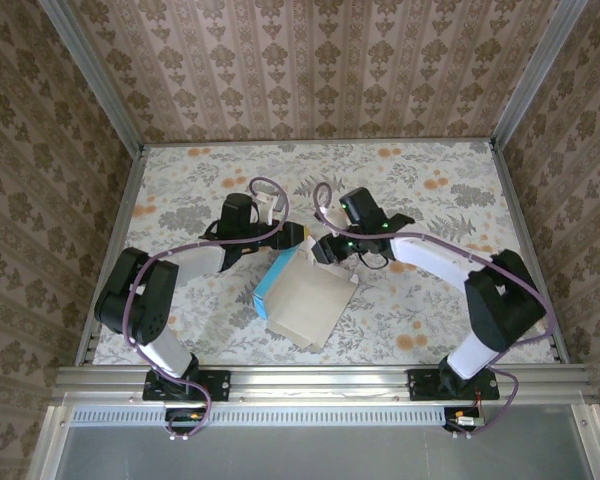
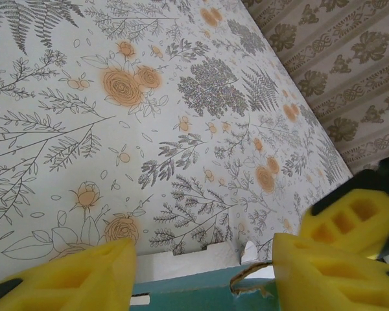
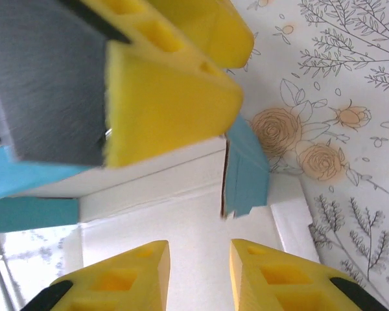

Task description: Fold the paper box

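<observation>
One paper box (image 1: 305,305) lies on the flowered worktop (image 1: 430,190) between the two arms, white inside up with a turquoise wall on its left. Two tools meet at its far edge, the left tool (image 1: 296,238) beside the right tool (image 1: 326,250). The left wrist view adds that tool's yellow fingers (image 2: 78,282) spread wide astride the box's turquoise edge. The right wrist view adds two fingers (image 3: 123,278) parted narrowly over white card, clamping nothing.
</observation>
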